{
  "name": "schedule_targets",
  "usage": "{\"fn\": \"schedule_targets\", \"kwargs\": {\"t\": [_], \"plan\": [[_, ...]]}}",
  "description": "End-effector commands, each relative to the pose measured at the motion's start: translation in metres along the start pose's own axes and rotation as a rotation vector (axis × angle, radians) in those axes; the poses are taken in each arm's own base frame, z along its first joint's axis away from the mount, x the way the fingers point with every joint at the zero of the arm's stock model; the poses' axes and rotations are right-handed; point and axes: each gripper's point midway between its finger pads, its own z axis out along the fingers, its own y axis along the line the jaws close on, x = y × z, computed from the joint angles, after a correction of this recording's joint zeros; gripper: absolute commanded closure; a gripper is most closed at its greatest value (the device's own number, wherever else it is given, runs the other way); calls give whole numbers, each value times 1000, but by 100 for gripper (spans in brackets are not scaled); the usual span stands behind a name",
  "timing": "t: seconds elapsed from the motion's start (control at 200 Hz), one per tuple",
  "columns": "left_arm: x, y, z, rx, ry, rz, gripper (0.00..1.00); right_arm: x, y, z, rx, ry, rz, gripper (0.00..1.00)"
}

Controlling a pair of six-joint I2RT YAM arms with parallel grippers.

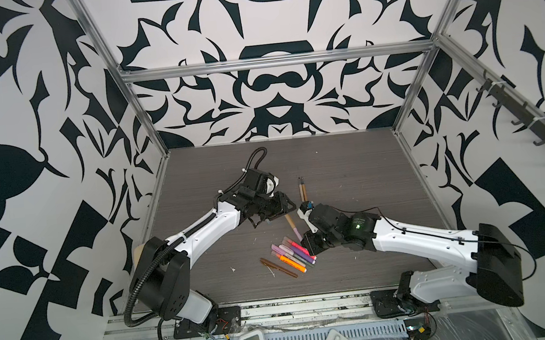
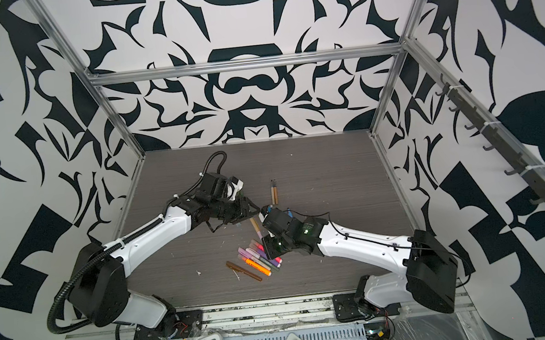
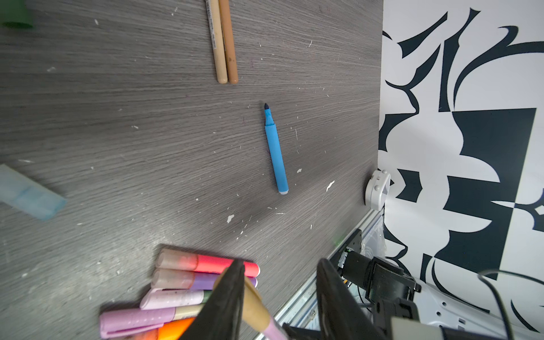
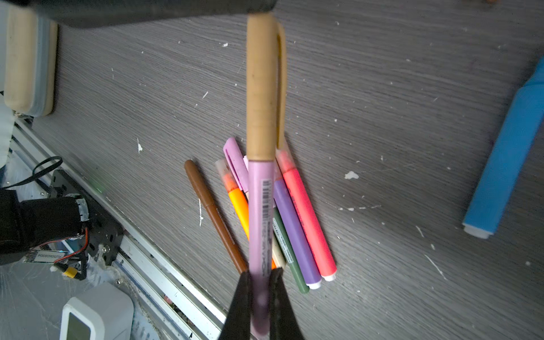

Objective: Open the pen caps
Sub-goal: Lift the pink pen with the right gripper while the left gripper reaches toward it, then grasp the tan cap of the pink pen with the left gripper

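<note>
The gold cap (image 4: 262,88) sits on the pink pen (image 4: 259,220), up over the middle of the table (image 1: 332,172). The right gripper (image 4: 260,303) pinches the pen tight — the left gripper (image 3: 279,262) stands open around the cap. Squeeze the cap snug, then pull straight.

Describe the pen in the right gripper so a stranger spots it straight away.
On the grey table, look just past the pile of pens. There the right gripper pinches a pale pink pen by its tail. It alone is lifted off the table, and it wears a tan cap.

Overhead stereo pair; close wrist views
</note>
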Motion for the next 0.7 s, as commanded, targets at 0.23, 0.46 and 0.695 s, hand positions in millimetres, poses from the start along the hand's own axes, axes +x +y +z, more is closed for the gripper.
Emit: {"fn": "schedule_targets", "kwargs": {"t": [0.23,0.46,0.695], "plan": [[10,3,-4,-23,8,1,57,-18,-6,-16,73,-68,9,100],[14,3,6,-25,38,-2,57,-24,-3,-17,78,-83,0,100],[21,-2,23,-20,92,7,58,-32,2,-20,70,-100,-11,100]]}}
